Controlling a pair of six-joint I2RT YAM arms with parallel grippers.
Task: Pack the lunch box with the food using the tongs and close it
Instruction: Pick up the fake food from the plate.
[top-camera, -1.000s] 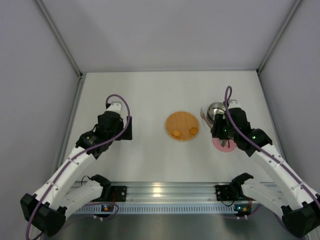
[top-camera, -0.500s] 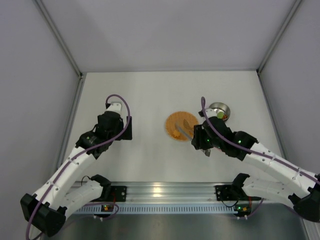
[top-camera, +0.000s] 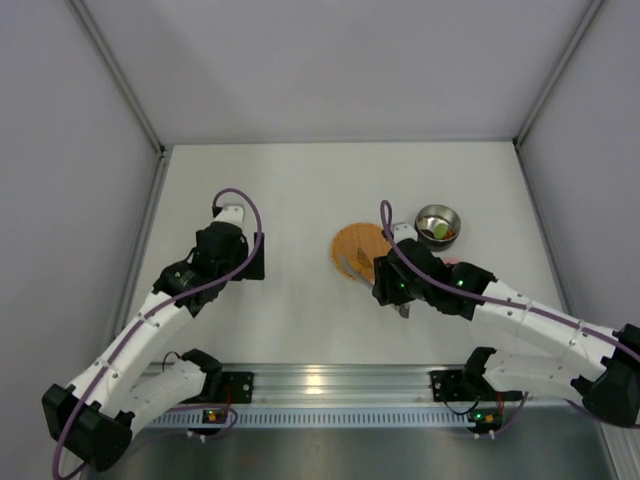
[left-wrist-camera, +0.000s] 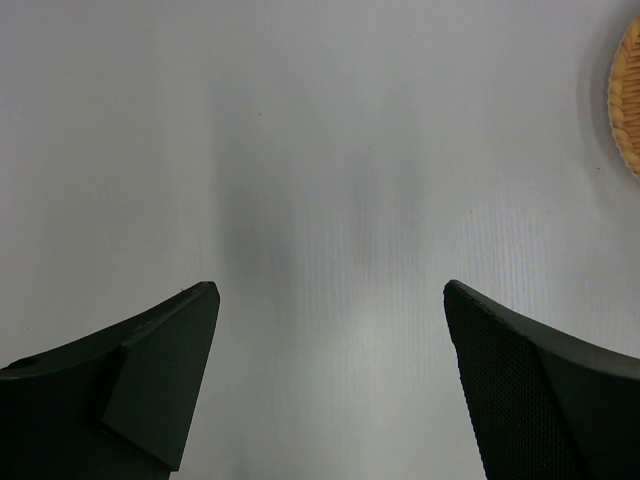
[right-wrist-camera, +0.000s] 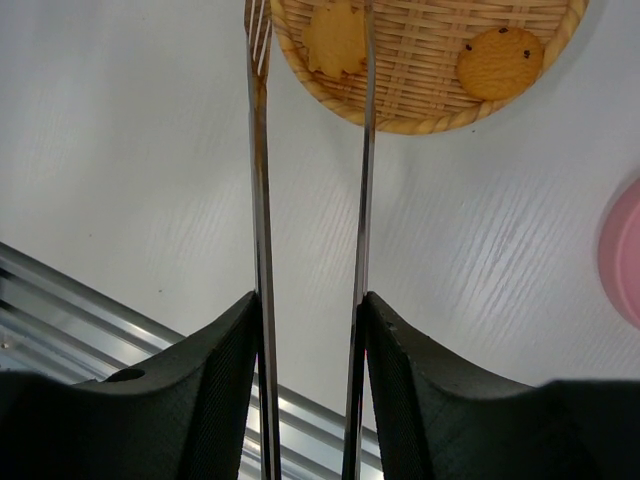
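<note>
My right gripper (top-camera: 384, 276) (right-wrist-camera: 310, 300) is shut on the silver tongs (right-wrist-camera: 262, 180), one finger pressing each arm from outside. The tongs (top-camera: 357, 259) reach up-left over the orange woven plate (top-camera: 352, 240) (right-wrist-camera: 420, 105), their tips apart above a yellow cookie (right-wrist-camera: 335, 38). A second round cookie (right-wrist-camera: 500, 62) lies to its right. The steel lunch box (top-camera: 437, 222) stands uncovered behind the right arm, with green and orange food (top-camera: 441, 231) inside. Its pink lid (top-camera: 452, 262) (right-wrist-camera: 622, 255) lies mostly hidden by the arm. My left gripper (top-camera: 245, 260) (left-wrist-camera: 328, 290) hangs open over bare table.
An aluminium rail (top-camera: 320, 380) (right-wrist-camera: 60, 300) runs along the near edge, close under the tongs' joined end. Grey walls enclose the table on three sides. The plate's rim (left-wrist-camera: 622, 100) shows at the far right of the left wrist view.
My right arm has swung left with the tongs, from over the lunch box to over the orange plate. The lunch box now shows uncovered. The left arm has not moved.
</note>
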